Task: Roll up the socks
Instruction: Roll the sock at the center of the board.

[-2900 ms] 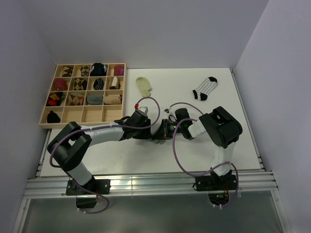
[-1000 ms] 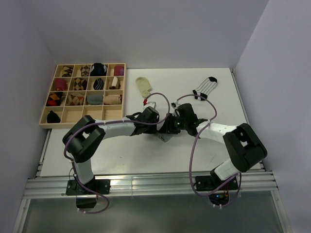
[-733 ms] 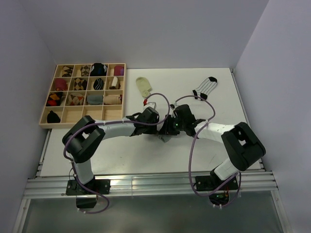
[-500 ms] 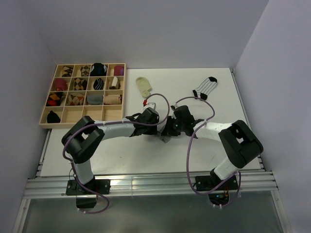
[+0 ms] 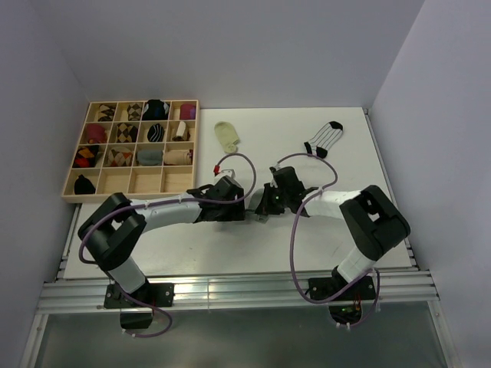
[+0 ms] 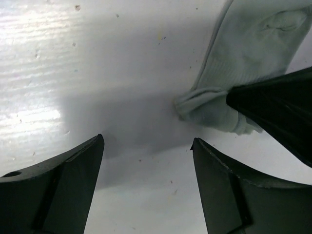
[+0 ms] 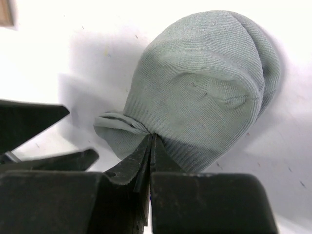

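Observation:
A plain grey sock (image 7: 204,83), bunched into a rounded bundle, lies on the white table between my two grippers. My right gripper (image 7: 152,137) is shut, its tips pinching the gathered cuff edge of the grey sock (image 6: 243,44). My left gripper (image 6: 147,141) stands open just left of that sock, with only bare table between its fingers. From above, the left gripper (image 5: 242,211) and the right gripper (image 5: 265,207) nearly meet mid-table and hide most of the grey sock. A pale cream sock (image 5: 226,136) and a white sock with thin black stripes (image 5: 323,139) lie flat at the back.
A wooden compartment tray (image 5: 178,181) with several rolled socks stands at the back left. Purple cables loop over both arms. Grey walls close in the table on three sides.
My left gripper has opened and drawn back to the left, away from the grey sock. My right gripper has shut on the sock's cuff.

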You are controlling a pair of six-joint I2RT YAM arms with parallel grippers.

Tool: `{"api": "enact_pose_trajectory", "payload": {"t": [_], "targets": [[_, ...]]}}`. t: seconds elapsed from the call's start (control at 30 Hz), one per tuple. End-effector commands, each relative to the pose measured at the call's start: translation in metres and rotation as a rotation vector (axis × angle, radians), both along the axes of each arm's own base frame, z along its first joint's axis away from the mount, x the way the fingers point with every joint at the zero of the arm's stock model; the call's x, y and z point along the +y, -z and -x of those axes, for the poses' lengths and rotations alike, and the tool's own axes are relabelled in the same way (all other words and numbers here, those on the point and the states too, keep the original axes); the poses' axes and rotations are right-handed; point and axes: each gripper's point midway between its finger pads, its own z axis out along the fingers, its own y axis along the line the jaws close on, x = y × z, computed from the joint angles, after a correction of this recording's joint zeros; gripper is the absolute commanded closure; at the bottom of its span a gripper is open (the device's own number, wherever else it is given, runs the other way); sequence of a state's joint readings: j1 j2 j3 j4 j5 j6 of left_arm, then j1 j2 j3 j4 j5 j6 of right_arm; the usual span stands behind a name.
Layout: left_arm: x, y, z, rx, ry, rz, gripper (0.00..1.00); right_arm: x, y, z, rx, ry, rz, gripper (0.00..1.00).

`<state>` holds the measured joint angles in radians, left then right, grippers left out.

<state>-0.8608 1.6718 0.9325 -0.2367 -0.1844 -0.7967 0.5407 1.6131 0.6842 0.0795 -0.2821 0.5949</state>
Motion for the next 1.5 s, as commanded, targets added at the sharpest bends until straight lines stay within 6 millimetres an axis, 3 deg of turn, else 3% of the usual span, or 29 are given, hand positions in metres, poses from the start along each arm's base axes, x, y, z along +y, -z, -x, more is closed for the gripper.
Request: {"api": "enact_pose_trajectory", "payload": {"t": [0.0, 0.23, 0.4, 0.63, 1.07, 1.27, 1.37, 1.43, 1.47], "targets": [[0.001, -0.016, 0.005, 0.023, -0.055, 0.076, 0.2, -0.014, 0.032, 0.011, 0.084, 0.021, 0.095, 0.99], [-0.004, -0.009, 0.004, 0.072, -0.147, 0.138, 0.19, -0.002, 0.03, 0.007, 0.117, 0.028, 0.04, 0.99], [0.005, 0.005, -0.001, 0.129, -0.268, 0.184, 0.25, 0.005, 0.026, 0.006, 0.137, 0.056, -0.007, 0.99], [0.007, 0.005, -0.013, 0.147, -0.387, 0.323, 0.33, 0.008, 0.022, 0.005, 0.138, 0.086, -0.043, 0.98], [0.0, 0.032, -0.007, 0.232, -0.4, 0.286, 0.51, 0.014, 0.017, 0.005, 0.127, 0.083, -0.083, 0.98], [0.002, 0.04, -0.008, 0.231, -0.404, 0.241, 0.67, 0.018, 0.01, 0.005, 0.108, 0.059, -0.098, 0.98], [0.003, 0.042, -0.009, 0.229, -0.404, 0.228, 0.81, 0.022, 0.004, 0.004, 0.081, 0.035, -0.1, 0.98], [0.005, 0.036, -0.012, 0.213, -0.402, 0.217, 1.0, 0.024, -0.004, 0.004, 0.042, 0.012, -0.1, 0.95], [0.005, 0.035, -0.012, 0.207, -0.4, 0.21, 1.0, 0.024, -0.006, 0.003, 0.022, 0.003, -0.094, 0.94]]}}
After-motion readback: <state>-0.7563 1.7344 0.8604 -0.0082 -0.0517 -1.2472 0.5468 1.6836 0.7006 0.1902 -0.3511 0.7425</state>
